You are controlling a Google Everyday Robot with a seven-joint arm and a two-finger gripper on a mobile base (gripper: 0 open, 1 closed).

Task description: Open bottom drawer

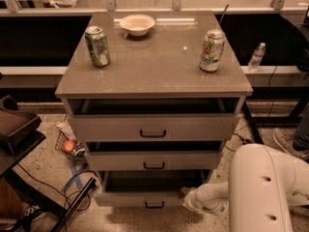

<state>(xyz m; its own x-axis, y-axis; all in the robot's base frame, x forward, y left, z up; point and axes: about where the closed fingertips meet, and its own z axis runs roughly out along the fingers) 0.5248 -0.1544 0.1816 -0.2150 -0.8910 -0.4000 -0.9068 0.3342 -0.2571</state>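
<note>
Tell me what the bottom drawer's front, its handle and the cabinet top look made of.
The bottom drawer looks like painted metal or laminate: its front is flat, matte and pale grey-beige. Its handle is a thin black bar, metal or plastic. The cabinet top seems to be glossy laminate or stone, since it mirrors the lights. The gripper sits at the drawer's right front end.

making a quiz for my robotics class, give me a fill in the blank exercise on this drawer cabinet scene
1. On the cabinet top, further back than the green can and the pale can, sits a white ___.
2. The gripper is at the ___ end of the bottom drawer front.
3. The bottom drawer's bar handle is ___ in colour.

Missing words: bowl; right; black
</note>
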